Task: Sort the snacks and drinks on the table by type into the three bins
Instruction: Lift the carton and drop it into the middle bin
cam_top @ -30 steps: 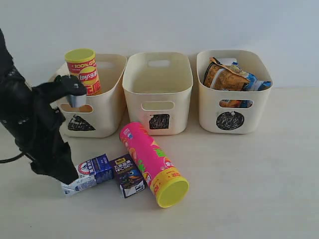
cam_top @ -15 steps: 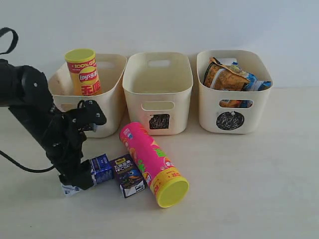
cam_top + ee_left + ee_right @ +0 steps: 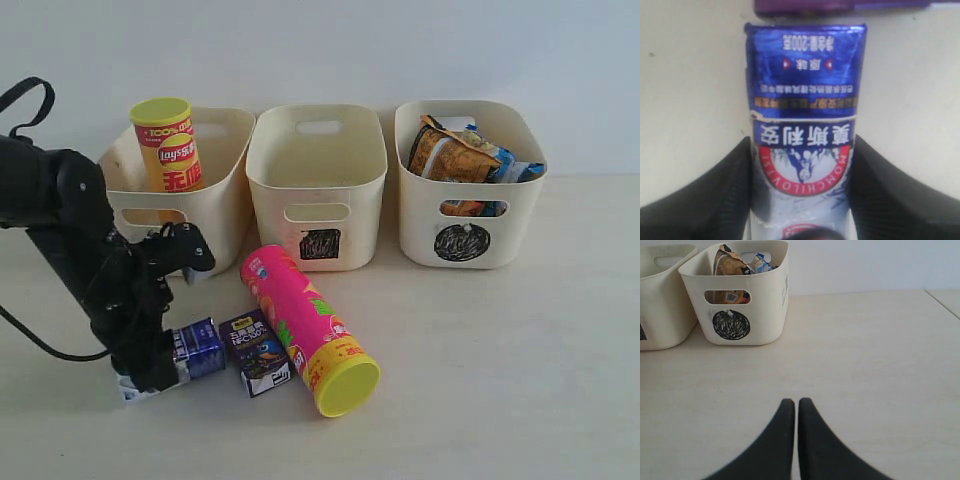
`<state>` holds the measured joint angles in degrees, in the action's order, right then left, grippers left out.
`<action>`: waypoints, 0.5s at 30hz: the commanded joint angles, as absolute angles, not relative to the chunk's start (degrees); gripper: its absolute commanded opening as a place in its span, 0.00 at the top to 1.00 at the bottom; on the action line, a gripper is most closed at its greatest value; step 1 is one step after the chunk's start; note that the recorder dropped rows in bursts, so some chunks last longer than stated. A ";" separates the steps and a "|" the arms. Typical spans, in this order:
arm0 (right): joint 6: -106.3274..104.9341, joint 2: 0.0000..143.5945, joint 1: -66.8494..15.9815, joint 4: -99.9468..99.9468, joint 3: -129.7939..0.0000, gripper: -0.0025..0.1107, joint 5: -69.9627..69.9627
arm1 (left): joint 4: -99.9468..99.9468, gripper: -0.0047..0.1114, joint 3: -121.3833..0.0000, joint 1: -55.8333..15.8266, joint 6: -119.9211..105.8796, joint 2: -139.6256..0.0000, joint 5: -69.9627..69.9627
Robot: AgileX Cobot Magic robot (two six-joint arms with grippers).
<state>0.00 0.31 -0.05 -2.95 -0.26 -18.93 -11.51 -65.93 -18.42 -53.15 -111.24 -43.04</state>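
Pale cream tabletop [image 3: 500, 350] against a plain white wall fills the exterior view. Three cream plastic tubs with handle cutouts stand in a row across the upper half. The triangle-marked tub [image 3: 215, 215] at upper left holds the upright yellow-red chip tube with a yellow lid [image 3: 168, 145]. The square-marked tub [image 3: 320, 190] stands at centre. The circle-marked tub [image 3: 470, 200] at upper right holds the crinkly orange bag [image 3: 448, 155] and the crinkly blue-white bag [image 3: 515, 168]. Below the centre tub the pink chip tube with a yellow lid [image 3: 305, 325] lies on its side, slanting toward the lower middle. The small dark purple carton [image 3: 257, 352] sits just beside it on the left. At lower left the black left gripper [image 3: 150, 365] is down on the table over the near end of the white-and-blue rectangular carton [image 3: 197, 348], whose blue end pokes out toward the purple carton.

Through the left wrist view, the white-and-blue rectangular carton [image 3: 804, 125] lies flat on the table between the two black fingers [image 3: 715, 200], which press against both long sides, clamped on it. A strip of the small dark purple carton [image 3: 840, 5] shows along the top edge.

On the right wrist view, the right gripper [image 3: 796, 405] hangs over bare table with fingertips pressed together, clenched on nothing; the circle-marked tub [image 3: 765, 300] stands well apart at upper left
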 commanded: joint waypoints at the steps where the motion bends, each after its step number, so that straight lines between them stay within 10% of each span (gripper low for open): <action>1: 0.00 0.00 0.00 -2.79 0.00 0.98 -18.62 | -12.43 0.93 -66.30 -18.76 -53.59 -106.91 -45.84; 15: 0.00 0.00 0.00 -2.79 0.00 0.98 -18.62 | -54.52 0.93 -76.61 -19.25 -53.36 -93.68 -44.05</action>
<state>0.00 0.31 -0.05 -2.95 -0.26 -18.93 -44.98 -73.32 -18.52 -53.26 -94.77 -45.99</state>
